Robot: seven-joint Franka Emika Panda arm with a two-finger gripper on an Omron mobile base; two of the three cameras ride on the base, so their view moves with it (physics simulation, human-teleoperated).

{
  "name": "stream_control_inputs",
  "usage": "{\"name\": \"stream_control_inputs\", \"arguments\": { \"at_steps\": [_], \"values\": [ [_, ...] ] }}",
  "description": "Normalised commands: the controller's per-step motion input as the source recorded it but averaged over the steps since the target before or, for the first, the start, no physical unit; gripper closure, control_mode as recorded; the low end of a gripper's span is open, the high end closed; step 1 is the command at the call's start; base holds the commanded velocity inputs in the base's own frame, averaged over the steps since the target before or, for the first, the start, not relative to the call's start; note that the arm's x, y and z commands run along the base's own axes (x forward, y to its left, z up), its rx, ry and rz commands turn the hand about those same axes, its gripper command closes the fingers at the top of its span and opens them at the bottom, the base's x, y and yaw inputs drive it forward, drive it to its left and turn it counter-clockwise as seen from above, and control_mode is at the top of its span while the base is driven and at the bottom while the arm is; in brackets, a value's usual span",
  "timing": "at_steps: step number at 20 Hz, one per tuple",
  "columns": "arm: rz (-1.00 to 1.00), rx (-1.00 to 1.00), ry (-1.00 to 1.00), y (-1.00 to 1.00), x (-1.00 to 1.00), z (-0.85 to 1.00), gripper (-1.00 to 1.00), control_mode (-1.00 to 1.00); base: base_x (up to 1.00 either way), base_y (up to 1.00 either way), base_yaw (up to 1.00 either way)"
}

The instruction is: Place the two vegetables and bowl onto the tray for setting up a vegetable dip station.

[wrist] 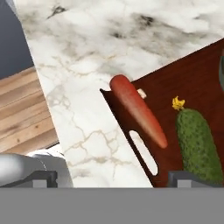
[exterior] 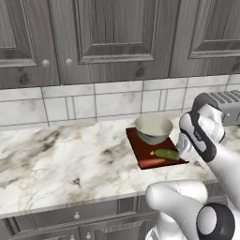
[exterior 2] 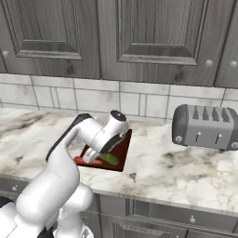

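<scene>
Evenly lit, flat rendered light; no glare. Soft faint shadow under toaster on table. Slightly coarse, pixelated edges throughout.

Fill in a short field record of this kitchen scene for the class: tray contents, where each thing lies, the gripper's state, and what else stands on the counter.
tray: on marble counter, holding all three items
bowl: on the tray's back half
cucumber: on tray, in front of the bowl
carrot: on tray's front edge, by the handle slot
gripper: open, holding nothing, over the tray's front edge
toaster: right of tray, apart
</scene>
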Motion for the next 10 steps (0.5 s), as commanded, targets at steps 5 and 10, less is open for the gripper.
{"name": "stream_control_inputs", "arguments": {
  "at_steps": [5,10],
  "values": [
    [-0.36,-0.08,0.0,0.13,-0.38,0.13,-1.0,-1.0,0.0,0.0,0.0],
    [-0.35,-0.07,0.0,0.13,-0.37,0.15,-1.0,-1.0,0.0,0.0,0.0]
  ]
}}
